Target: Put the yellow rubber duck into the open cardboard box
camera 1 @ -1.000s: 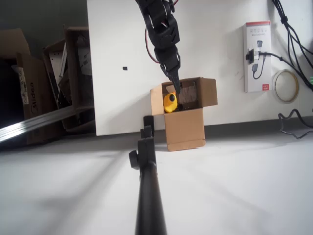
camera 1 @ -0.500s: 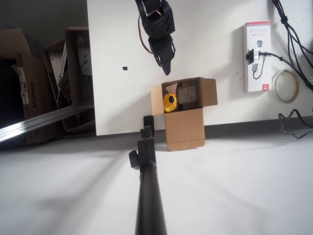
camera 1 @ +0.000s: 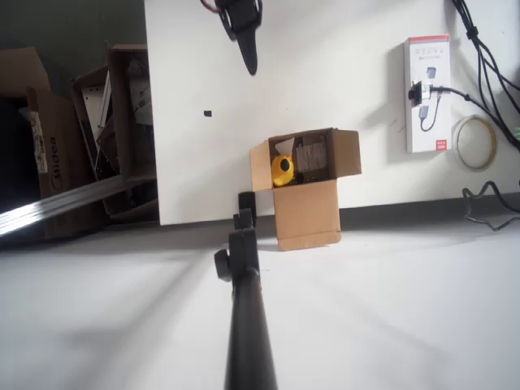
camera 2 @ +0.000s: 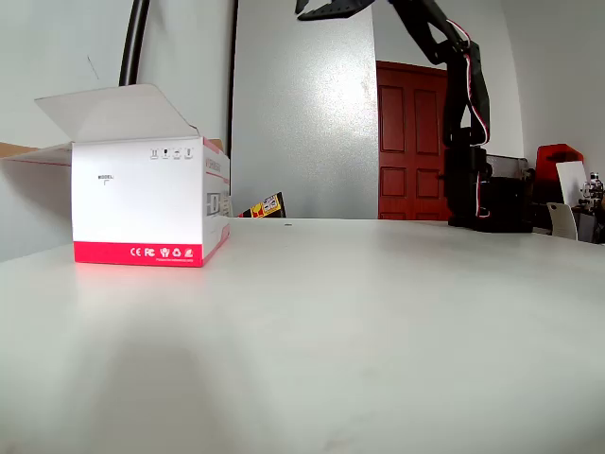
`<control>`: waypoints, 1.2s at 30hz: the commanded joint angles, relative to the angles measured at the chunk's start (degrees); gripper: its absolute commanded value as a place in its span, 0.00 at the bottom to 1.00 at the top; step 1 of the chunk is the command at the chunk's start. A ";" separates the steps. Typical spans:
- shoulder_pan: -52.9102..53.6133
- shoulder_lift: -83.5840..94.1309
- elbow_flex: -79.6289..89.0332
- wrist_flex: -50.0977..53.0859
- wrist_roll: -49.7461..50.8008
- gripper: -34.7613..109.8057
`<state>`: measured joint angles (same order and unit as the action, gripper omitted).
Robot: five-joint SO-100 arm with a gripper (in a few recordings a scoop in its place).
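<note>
The jaws carry nothing; the overhead view shows them only as one dark point, so how far apart they stand is hard to judge. The gripper (camera 1: 246,50) hangs near the top edge of the overhead view, well apart from the box, and in the fixed view (camera 2: 326,8) it rides high above the white table (camera 1: 195,162).

Going left to right in the overhead view: the dark cluttered cartons (camera 1: 89,130) lie off the table's left edge; next comes bare white tabletop; then the open cardboard box (camera 1: 305,191), which stands at the table's near edge, its front wall overhanging that edge. The yellow rubber duck (camera 1: 281,169) lies inside it, against the left wall. Further right lies the white-and-red package (camera 1: 427,93), then a tape ring (camera 1: 475,142) and cables.

With the duck in the box, the placing step appears done. The next move would likely be only a retreat to rest, and the room for it is wide: nothing stands between gripper and box.
</note>
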<state>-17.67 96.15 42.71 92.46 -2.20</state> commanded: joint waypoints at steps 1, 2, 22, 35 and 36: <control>2.99 9.14 2.11 0.35 0.00 0.24; 3.60 11.43 3.96 0.35 0.00 0.24; 16.26 60.64 60.64 -10.81 -3.16 0.24; 17.93 75.23 89.47 -26.19 -5.10 0.25; 17.75 75.94 91.14 -26.98 -5.10 0.25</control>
<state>0.35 170.51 130.61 67.76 -6.94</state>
